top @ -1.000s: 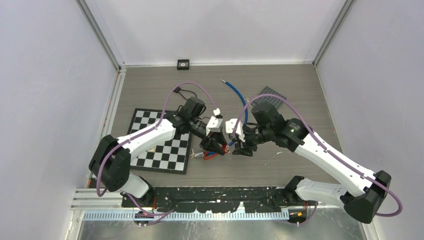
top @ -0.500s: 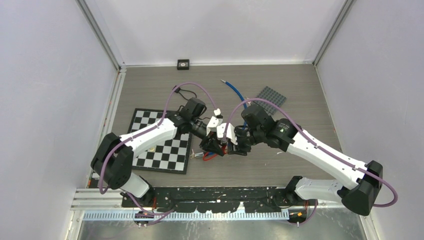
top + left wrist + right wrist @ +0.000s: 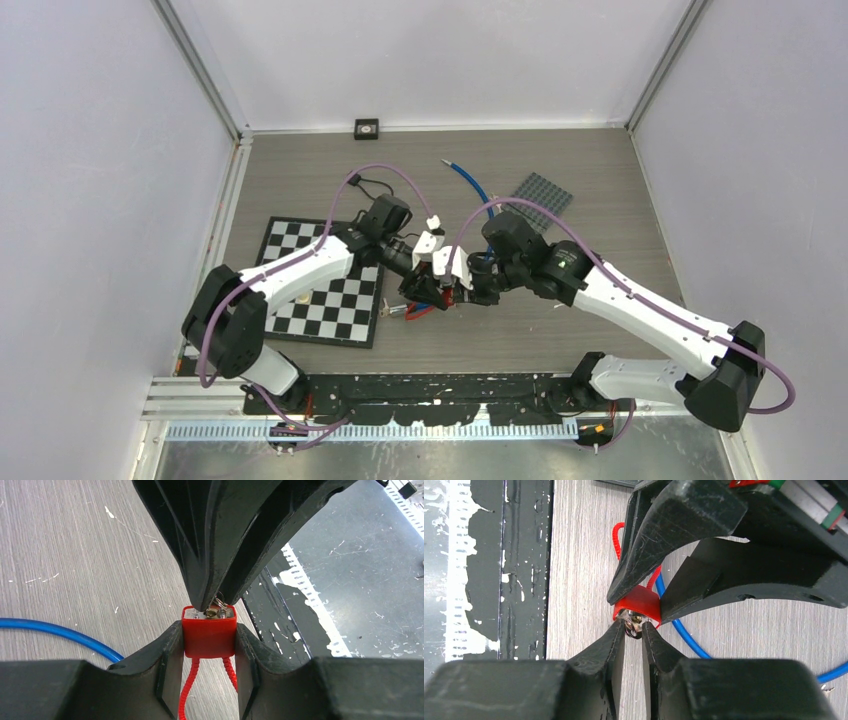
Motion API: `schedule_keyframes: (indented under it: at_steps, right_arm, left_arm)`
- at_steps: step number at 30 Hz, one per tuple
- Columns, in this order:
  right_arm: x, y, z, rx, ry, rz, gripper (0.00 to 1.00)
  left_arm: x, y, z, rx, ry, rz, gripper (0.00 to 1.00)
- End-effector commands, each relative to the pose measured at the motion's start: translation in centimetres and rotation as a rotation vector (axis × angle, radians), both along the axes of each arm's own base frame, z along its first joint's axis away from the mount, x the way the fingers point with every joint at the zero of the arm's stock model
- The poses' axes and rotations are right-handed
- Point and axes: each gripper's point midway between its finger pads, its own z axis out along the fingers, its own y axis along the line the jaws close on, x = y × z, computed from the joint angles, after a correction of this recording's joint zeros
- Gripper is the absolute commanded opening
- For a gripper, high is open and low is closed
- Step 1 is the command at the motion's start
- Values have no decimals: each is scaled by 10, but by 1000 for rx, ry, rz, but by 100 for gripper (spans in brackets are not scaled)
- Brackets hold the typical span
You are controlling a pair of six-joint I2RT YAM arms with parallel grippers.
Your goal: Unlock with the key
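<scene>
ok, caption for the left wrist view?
Left gripper clamps the red padlock while the right gripper pinches the key at its keyhole.

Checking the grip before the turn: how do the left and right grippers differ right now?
The left gripper clamps the red lock by its sides, jaws wide; the right gripper pinches the small key at the lock's end, jaws nearly together. Both are gripping, facing each other.
</scene>
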Motion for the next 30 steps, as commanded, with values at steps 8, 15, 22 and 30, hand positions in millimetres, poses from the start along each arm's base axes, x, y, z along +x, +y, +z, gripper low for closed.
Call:
schedule_keyframes:
  at_steps: [8,15,22,30]
  right_arm:
    - [17,2,14,110,80,-158,7]
    - [43,2,11,203,330,-370,1]
    - [79,-4,-1,263,529,-579,1]
    - [100,-17,11,331,570,-669,39]
  left_arm:
    - [11,-8,20,-116,-112,23,0]
    - [56,-17,23,-124,-224,265,0]
    - [98,-14,17,-102,-309,488,0]
    - [111,-6,9,-60,-375,549,0]
